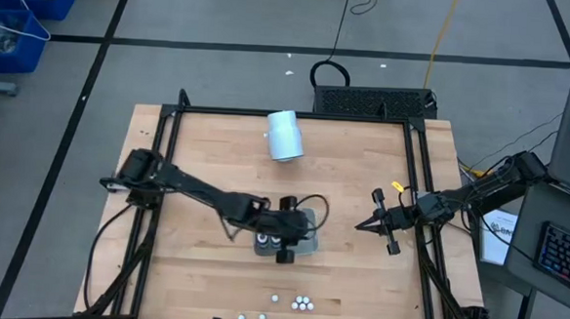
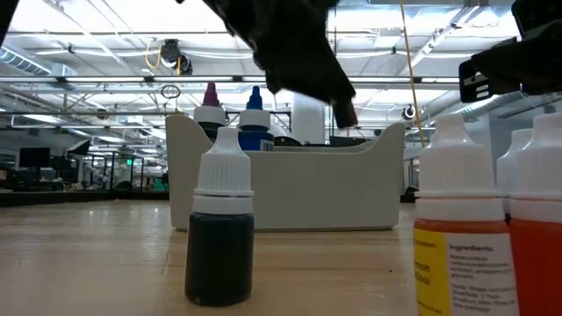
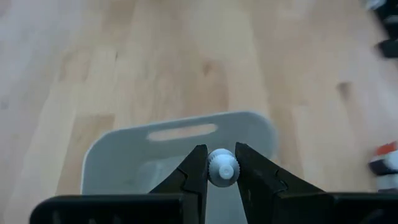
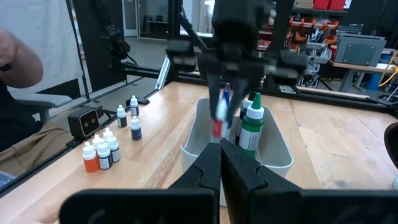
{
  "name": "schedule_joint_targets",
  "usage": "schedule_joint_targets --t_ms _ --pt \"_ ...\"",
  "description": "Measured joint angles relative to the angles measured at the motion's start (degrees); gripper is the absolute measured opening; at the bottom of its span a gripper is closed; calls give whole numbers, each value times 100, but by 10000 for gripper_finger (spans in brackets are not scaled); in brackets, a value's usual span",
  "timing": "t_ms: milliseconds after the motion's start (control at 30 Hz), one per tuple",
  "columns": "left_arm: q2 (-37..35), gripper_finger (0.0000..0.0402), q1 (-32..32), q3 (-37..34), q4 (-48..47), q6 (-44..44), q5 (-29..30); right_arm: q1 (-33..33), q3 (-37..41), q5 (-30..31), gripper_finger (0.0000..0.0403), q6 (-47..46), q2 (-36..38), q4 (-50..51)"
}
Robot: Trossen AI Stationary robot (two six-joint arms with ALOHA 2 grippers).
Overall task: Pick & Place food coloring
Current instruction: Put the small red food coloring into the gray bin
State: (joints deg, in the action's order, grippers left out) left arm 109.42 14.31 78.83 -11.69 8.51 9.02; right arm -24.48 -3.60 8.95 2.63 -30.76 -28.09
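Over the pale grey rectangular plastic tray point(image 1: 305, 241) near the middle of the wooden table point(image 1: 198, 145), the left gripper point(image 1: 286, 240) is held, its dark fingers point(image 3: 189, 177) pinched narrowly on the white ribbed cap of a small food coloring bottle point(image 3: 222, 168). The bottle's body is hidden below the cap in the left wrist view; in the right wrist view point(image 4: 219, 118) it is blurred, and its colour is hard to make out. Other bottles are seen standing in the tray, among them a green one point(image 4: 250, 127); most of the tray is covered by the arm in the high view. More bottles are grouped near the table's front edge point(image 1: 302, 303), shown only as white dots from above. Two orange ones point(image 2: 492, 233) are cut off at the low view's edge beside a dark one point(image 2: 219, 233). The right gripper point(image 1: 368, 224) is parked well to the side, fingers point(image 4: 205, 165) pressed together on nothing. A pale blue cylinder point(image 1: 285, 135) lies toward the table's far side.
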Motion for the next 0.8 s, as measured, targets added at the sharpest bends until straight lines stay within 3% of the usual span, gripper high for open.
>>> schedule_joint_targets --t_ms 167,800 --pt "339 67 -55 434 -602 178 157 1 -2 0 0 0 -2 32" --pt "462 67 12 465 -971 161 249 1 0 -2 0 9 -11 52"
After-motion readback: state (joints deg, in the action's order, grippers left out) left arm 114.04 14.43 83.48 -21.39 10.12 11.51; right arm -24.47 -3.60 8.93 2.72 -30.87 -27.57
